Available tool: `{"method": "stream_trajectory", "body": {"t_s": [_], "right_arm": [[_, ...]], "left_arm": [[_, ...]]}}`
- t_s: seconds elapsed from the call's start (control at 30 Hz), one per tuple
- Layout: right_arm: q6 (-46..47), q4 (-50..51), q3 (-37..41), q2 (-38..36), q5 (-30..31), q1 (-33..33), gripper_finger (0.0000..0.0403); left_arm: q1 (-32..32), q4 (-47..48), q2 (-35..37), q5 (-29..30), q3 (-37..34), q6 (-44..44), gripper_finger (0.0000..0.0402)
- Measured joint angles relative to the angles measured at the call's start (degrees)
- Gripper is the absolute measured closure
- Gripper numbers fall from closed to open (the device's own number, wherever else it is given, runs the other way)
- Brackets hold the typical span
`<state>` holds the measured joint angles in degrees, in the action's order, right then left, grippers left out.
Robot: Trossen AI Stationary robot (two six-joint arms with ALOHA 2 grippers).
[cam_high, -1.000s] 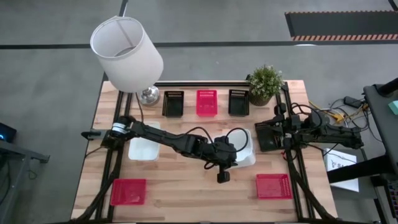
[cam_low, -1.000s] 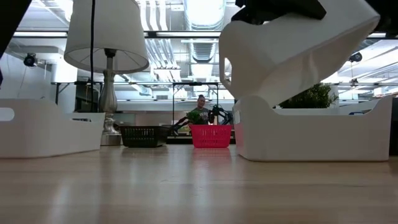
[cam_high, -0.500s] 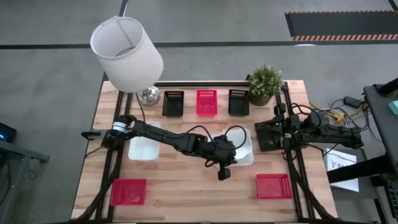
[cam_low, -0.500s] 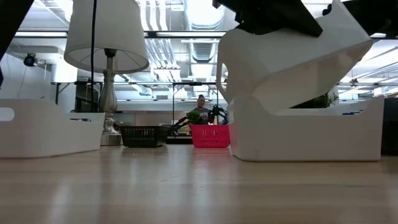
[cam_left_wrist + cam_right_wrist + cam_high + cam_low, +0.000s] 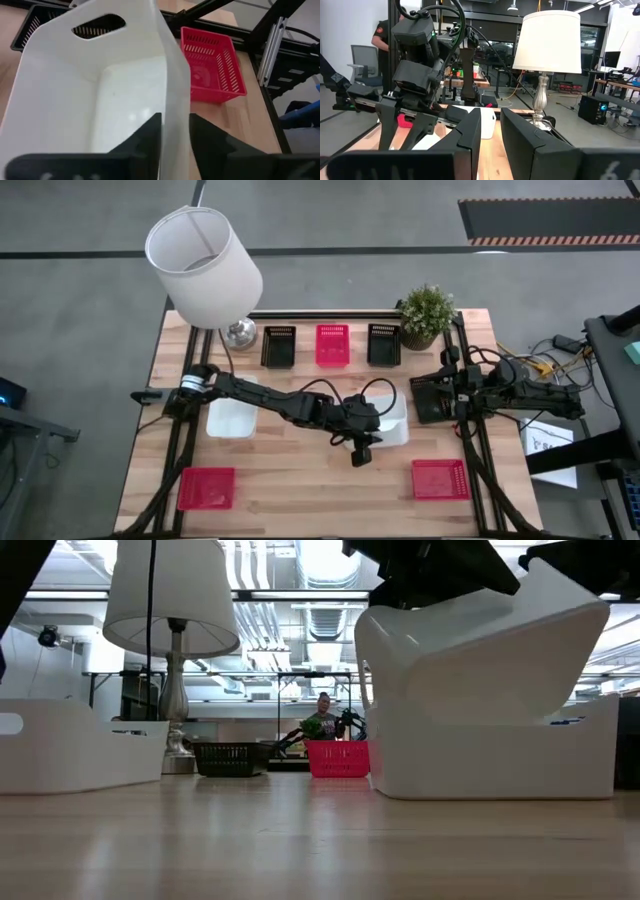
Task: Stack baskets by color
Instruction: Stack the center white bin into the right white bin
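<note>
the left gripper (image 5: 175,137) has its jaws astride the side wall of a white basket (image 5: 480,650), tilted into a second white basket (image 5: 500,755) at centre right of the high view. if that wall slips free early, the basket could land crooked. the right gripper (image 5: 490,132) waits at the right edge, jaws slightly apart, empty. count: three white, three red; three black baskets, as far as i can tell.
</note>
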<state>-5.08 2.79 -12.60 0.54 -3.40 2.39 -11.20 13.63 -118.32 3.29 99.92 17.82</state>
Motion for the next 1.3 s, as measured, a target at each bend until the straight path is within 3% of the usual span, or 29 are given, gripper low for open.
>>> {"method": "stream_trajectory", "body": {"t_s": [0.23, 0.43, 0.67, 0.8, 0.97, 1.3], "right_arm": [[0.04, 0.11, 0.00, 0.00, 0.00, 0.00, 0.0335], [0.66, 1.21, 0.00, 0.02, 0.00, 0.00, 0.0335], [2.32, -0.77, 0.79, 1.97, -0.25, 0.00, 0.0335], [3.91, -8.23, 0.89, 5.72, -5.04, -0.50, 0.0335], [4.09, -18.64, 0.82, 12.64, -5.99, -2.53, 0.0335], [4.14, -18.44, -7.87, 27.24, -5.44, -6.26, 0.0335]], "left_arm": [[0.07, 0.04, 0.02, -0.04, 0.11, -0.15, 0.0264], [0.07, 1.49, 1.03, -0.19, 0.25, -1.21, 0.0247], [-2.27, 2.89, 6.85, 2.12, -1.33, -14.69, 0.0246], [-3.34, -0.24, 10.45, 6.22, -7.32, -21.95, 0.0246], [-3.28, -12.91, 17.24, 7.49, -20.01, -25.14, 0.0246], [-3.04, -37.58, 34.72, 9.46, -43.22, -30.56, 0.0246]]}}
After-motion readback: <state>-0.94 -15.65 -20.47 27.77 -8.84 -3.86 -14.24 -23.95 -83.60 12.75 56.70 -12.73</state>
